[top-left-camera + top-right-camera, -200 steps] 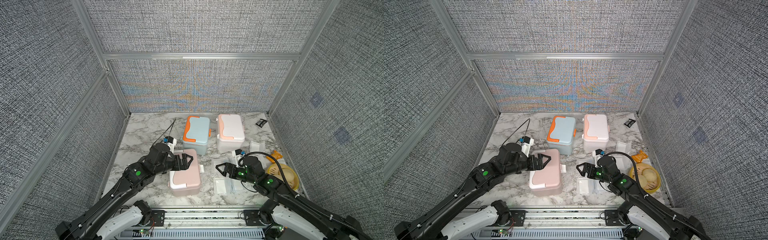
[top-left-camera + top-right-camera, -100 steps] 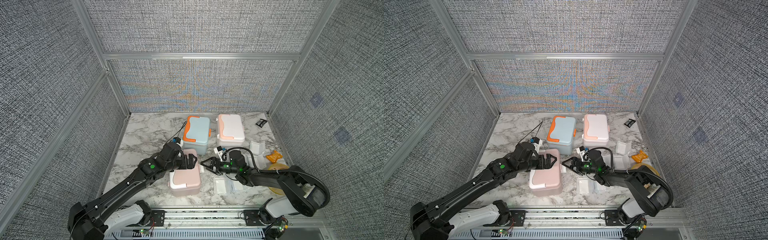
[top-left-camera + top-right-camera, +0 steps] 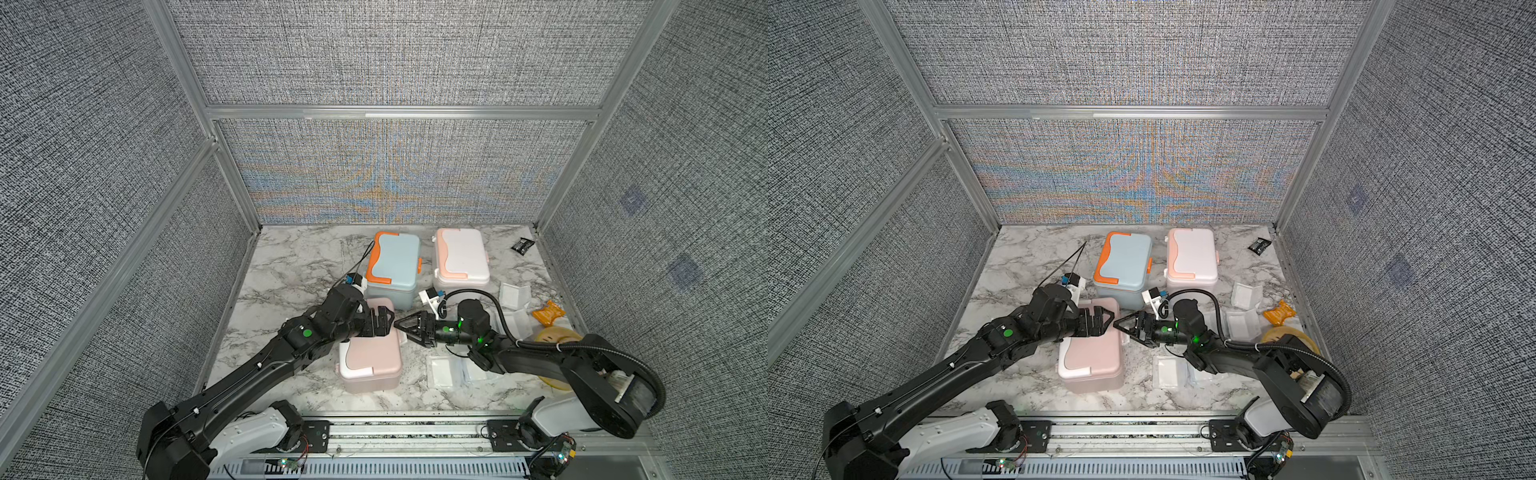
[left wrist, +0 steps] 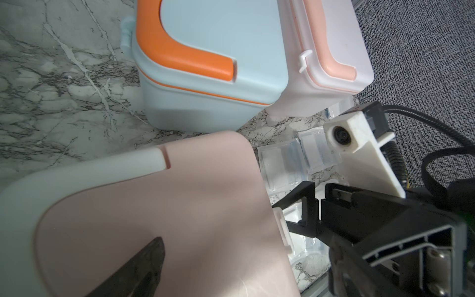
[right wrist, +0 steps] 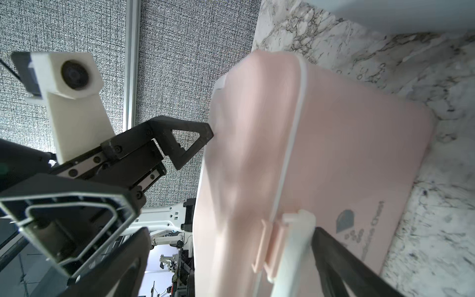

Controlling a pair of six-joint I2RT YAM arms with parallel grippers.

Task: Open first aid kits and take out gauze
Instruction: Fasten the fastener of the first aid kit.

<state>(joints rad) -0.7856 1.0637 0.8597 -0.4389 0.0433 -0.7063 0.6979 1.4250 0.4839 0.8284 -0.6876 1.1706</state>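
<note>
Pink, smooth plastic is where both arms now meet: the nearest box [image 3: 372, 357]. A second ago the right gripper [image 3: 403, 327] hung over the gauze [image 3: 442, 368] beside that box, and the left gripper [image 3: 384, 322] sat off its other side. Both have since closed in.

The right one's jaws stand wide apart and hold nothing. One is above the lid and one down by the wall, bracketing the small clip [image 5: 270, 244] on the box's side. One left fingertip [image 5: 205, 133] appears to press on the lid near its far end; that gripper is open. This looks like the start of unlatching, with the left arm steadying the box. The lid is still down.

The light blue box [image 3: 392, 262] with its orange handle and the white box [image 3: 461, 257] with its peach handle sit closed, side by side behind it. All three are glossy, round-cornered shells with a thin seam under the lid.

The gauze lies on the veined marble table [image 3: 299, 266] just right of the pink box. The pieces are flat white squares in crinkly clear wrappers, with others nearer the right wall.
</note>
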